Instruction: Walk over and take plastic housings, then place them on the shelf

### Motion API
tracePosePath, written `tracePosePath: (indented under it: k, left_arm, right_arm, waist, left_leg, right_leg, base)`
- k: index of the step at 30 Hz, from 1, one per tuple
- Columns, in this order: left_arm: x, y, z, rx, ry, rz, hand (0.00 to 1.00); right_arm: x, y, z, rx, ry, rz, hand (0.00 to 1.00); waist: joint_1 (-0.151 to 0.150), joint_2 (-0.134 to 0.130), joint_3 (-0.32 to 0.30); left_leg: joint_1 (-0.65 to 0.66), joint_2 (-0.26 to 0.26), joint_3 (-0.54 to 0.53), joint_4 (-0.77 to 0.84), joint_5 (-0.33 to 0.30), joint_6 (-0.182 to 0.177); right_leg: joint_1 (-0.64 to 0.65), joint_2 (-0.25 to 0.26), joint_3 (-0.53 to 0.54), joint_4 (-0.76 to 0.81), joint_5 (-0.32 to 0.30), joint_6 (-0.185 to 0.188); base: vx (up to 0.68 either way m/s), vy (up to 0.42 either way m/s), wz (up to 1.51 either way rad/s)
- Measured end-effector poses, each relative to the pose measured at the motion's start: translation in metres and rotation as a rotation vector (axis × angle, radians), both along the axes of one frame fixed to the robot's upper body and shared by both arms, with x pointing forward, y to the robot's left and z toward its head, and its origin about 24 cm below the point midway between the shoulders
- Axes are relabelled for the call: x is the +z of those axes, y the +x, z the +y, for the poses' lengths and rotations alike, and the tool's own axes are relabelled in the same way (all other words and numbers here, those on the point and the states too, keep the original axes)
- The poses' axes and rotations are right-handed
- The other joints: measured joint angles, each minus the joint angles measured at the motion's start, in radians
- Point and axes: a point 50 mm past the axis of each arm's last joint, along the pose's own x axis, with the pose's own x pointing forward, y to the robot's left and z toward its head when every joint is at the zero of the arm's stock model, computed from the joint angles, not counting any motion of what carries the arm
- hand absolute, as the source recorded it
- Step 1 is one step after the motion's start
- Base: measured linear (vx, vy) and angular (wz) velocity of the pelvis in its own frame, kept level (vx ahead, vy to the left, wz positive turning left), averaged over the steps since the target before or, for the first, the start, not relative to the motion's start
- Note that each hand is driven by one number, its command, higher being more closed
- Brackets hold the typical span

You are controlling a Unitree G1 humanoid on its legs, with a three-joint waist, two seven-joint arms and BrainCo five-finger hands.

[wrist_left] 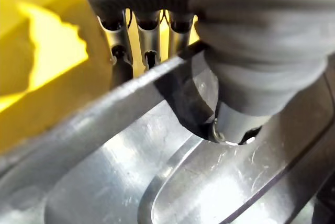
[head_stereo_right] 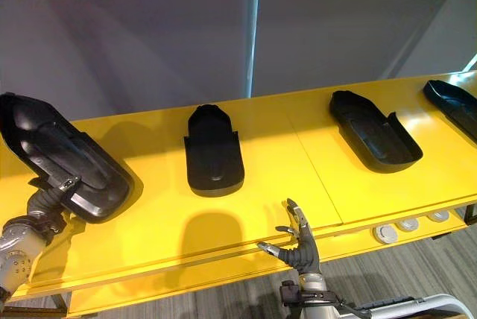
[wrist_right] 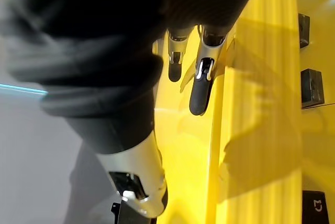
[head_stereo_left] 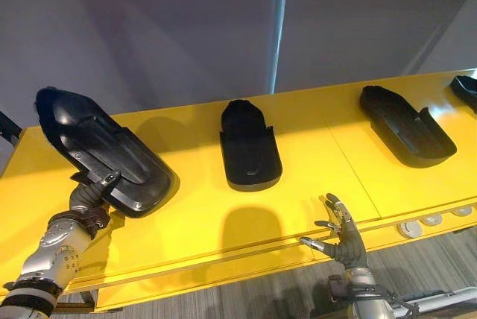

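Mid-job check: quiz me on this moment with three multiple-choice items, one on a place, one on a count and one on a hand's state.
1. Where is the housing that the left hand grips?
A. At the left end of the yellow shelf
B. In the shelf's middle
C. On the floor

2. How many black housings show on or over the shelf?
A. Two
B. Four
C. Six

3. How is the right hand?
A. Shut on a housing
B. Open and empty, by the shelf's front edge
C. Curled into a fist

Answers:
1 A: the left hand clamps that housing's near end at the shelf's left end.
2 B: one is held and three lie further right, the last at the views' edge.
3 B: its fingers are straight and spread, with nothing in them.
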Motion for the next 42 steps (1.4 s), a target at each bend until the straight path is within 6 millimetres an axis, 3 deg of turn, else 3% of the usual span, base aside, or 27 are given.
tracePosePath:
  k: [5,12,13,21,30,35,37,38,41,42]
  left_arm:
    - [0.009,-0.003,0.019,0.023,0.111,0.053,1.0]
    - [0.03,-0.015,0.063,0.091,0.374,0.2,1.0]
    - [0.033,-0.017,0.069,0.107,0.411,0.227,0.0]
    - [0.05,-0.028,0.095,0.17,0.602,0.355,0.0]
    - [0.057,-0.028,0.098,0.183,0.639,0.36,0.0]
    - [0.08,-0.005,0.068,0.126,0.581,0.128,0.0]
    - [0.096,0.006,0.047,0.1,0.535,-0.033,0.0]
    - [0.11,0.011,0.028,0.091,0.473,-0.197,0.0]
    - [0.129,0.003,0.002,0.162,0.335,-0.503,0.0]
    - [0.132,-0.007,-0.006,0.21,0.324,-0.598,1.0]
  right_arm:
    - [0.004,-0.001,0.005,0.031,-0.002,-0.02,0.0]
    - [0.008,-0.002,0.007,0.054,0.017,-0.055,0.0]
    - [0.009,-0.002,0.008,0.061,0.017,-0.059,0.0]
    - [0.009,-0.003,0.014,0.119,0.028,-0.07,0.0]
    - [0.008,-0.003,0.02,0.159,0.069,-0.061,0.0]
    - [0.006,-0.003,0.019,0.153,0.067,-0.052,0.0]
    - [0.003,-0.003,0.017,0.144,0.065,-0.04,0.0]
    - [0.0,-0.002,0.013,0.13,0.06,-0.029,0.0]
    - [-0.004,-0.002,0.01,0.106,0.061,-0.015,0.0]
    - [-0.005,-0.002,0.009,0.099,0.063,-0.01,0.0]
  waist:
    - [-0.006,0.003,0.016]
    - [-0.013,0.005,0.042]
    - [-0.015,0.005,0.044]
    - [-0.015,0.01,0.054]
    - [-0.017,0.011,0.055]
    - [-0.009,0.01,0.054]
    - [-0.009,0.008,0.053]
    - [-0.002,0.007,0.052]
    - [0.009,0.009,0.05]
    - [0.01,0.011,0.047]
  left_leg:
    - [-0.006,0.004,0.007,0.0,0.0,-0.001]
    - [-0.007,0.01,0.011,0.0,0.002,-0.003]
    - [-0.007,0.01,0.012,0.0,0.002,-0.003]
    - [-0.008,0.019,0.022,0.001,0.005,-0.008]
    - [-0.004,0.031,0.029,0.001,0.008,-0.012]
    - [0.011,0.03,0.024,0.0,0.008,-0.012]
    - [0.021,0.03,0.011,0.0,0.008,-0.012]
    - [0.032,0.03,0.005,0.0,0.008,-0.012]
    - [0.055,0.028,-0.003,-0.007,0.008,-0.012]
    - [0.06,0.027,-0.003,-0.011,0.008,-0.012]
  right_leg:
    - [-0.012,0.004,0.008,0.005,0.001,-0.001]
    - [-0.018,0.01,0.011,0.009,0.0,-0.002]
    - [-0.021,0.01,0.013,0.012,-0.001,-0.003]
    - [-0.038,0.02,0.025,0.032,-0.006,-0.011]
    - [-0.04,0.032,0.03,0.036,-0.009,-0.015]
    - [-0.021,0.031,0.026,0.033,-0.009,-0.015]
    - [-0.002,0.029,0.012,0.03,-0.009,-0.015]
    - [0.014,0.029,0.006,0.028,-0.012,-0.016]
    - [0.04,0.028,-0.002,0.021,-0.012,-0.016]
    - [0.047,0.028,-0.003,0.016,-0.012,-0.016]
  base:
    - [-0.01,0.001,-0.04]
    - [0.0,-0.001,0.0]
    - [0.0,0.001,-0.03]
    - [-0.01,-0.001,-0.04]
    - [-0.01,-0.005,-0.02]
    - [0.0,0.004,0.03]
    - [-0.01,0.01,0.17]
    - [-0.01,0.009,0.14]
    - [-0.01,0.015,0.1]
    - [0.01,0.022,0.05]
